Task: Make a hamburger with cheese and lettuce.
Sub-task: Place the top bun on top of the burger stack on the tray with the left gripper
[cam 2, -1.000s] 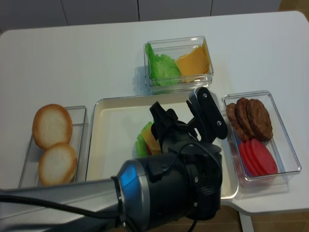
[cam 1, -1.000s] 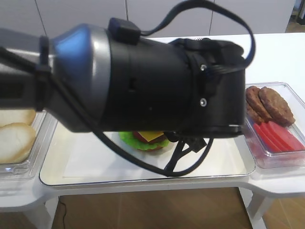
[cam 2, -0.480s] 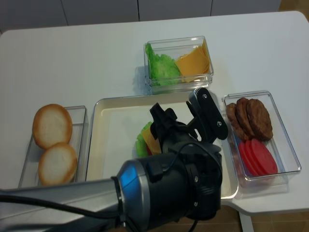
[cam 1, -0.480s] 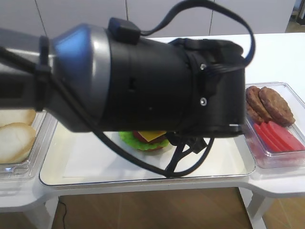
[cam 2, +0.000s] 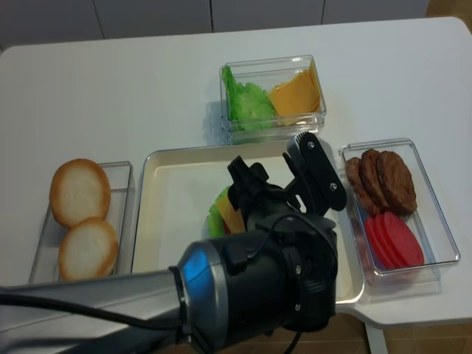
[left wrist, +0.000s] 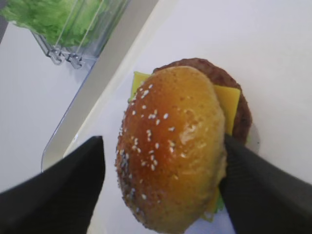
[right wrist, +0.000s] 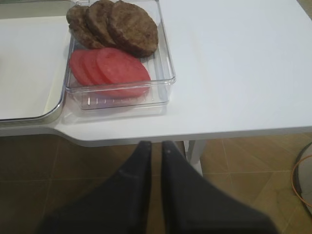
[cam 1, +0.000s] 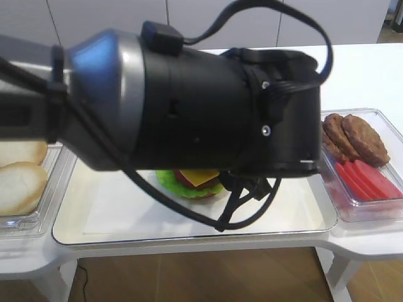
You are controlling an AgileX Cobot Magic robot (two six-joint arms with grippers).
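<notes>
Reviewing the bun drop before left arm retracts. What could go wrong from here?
1. Top bun sits off-centre on the hamburger, patty and cheese exposed on one side; it may slide.
2. Left gripper is open, but one finger looks close against the bun; lifting could drag it.

From my remote seat this looks like a robot test bench set up as a mock kitchen: a plain white surface (cam 2: 110, 88) with clear plastic bins (cam 2: 274, 94) of sorted burger ingredients around a cream tray (cam 2: 173, 214), white cabinet fronts (cam 1: 107, 22) behind, and wood-look flooring (right wrist: 234, 161) below.
</notes>
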